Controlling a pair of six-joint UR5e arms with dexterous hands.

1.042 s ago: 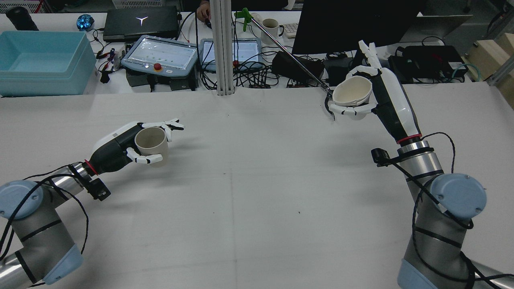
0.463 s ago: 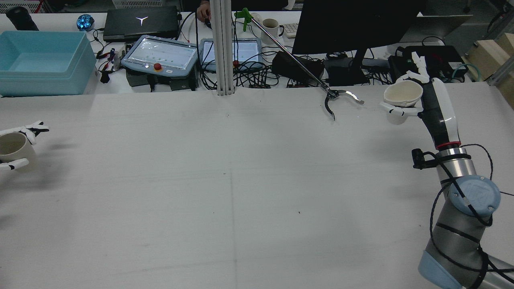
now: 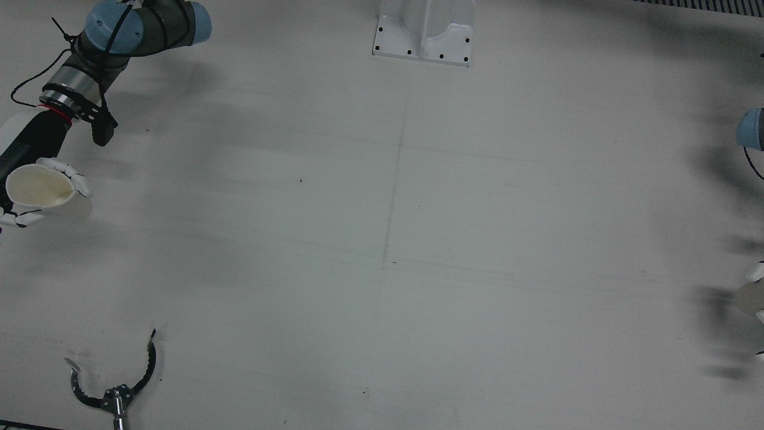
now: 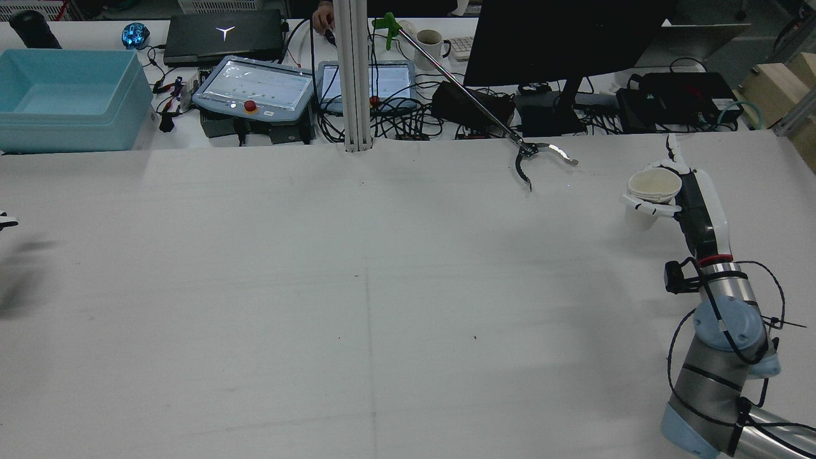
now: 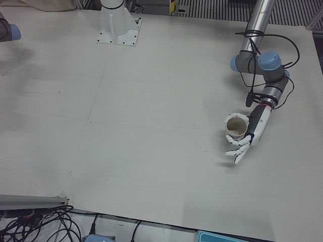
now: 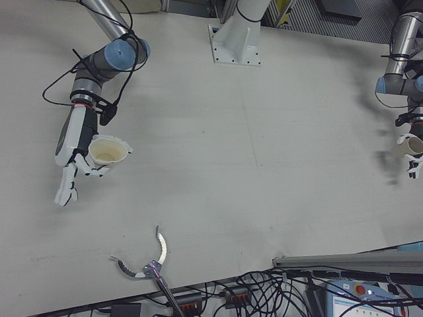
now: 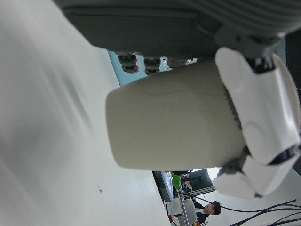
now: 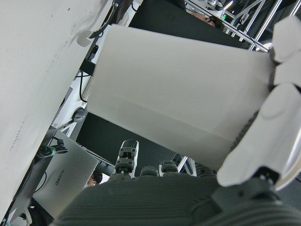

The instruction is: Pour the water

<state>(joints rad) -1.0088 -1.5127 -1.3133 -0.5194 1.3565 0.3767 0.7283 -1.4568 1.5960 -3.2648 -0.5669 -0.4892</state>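
Cups (image 6: pixel 108 151) (image 5: pixel 236 125) upright, well apart at opposite worktop (image 4: pixel 382 287) edges, fingers (image 6: pixel 82 163) (image 5: pixel 241 149) wrapped round each.

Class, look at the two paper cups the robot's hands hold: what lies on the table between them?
Nothing: in the front view the table is bare between the right hand's cup and the left hand's cup.

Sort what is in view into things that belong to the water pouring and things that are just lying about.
Belonging to the job:
- paper cup held in the right hand
- paper cup held in the left hand

Just lying about:
- grabber tool on the table's far edge
- blue bin, teach pendants, laptop and mug on the desk beyond
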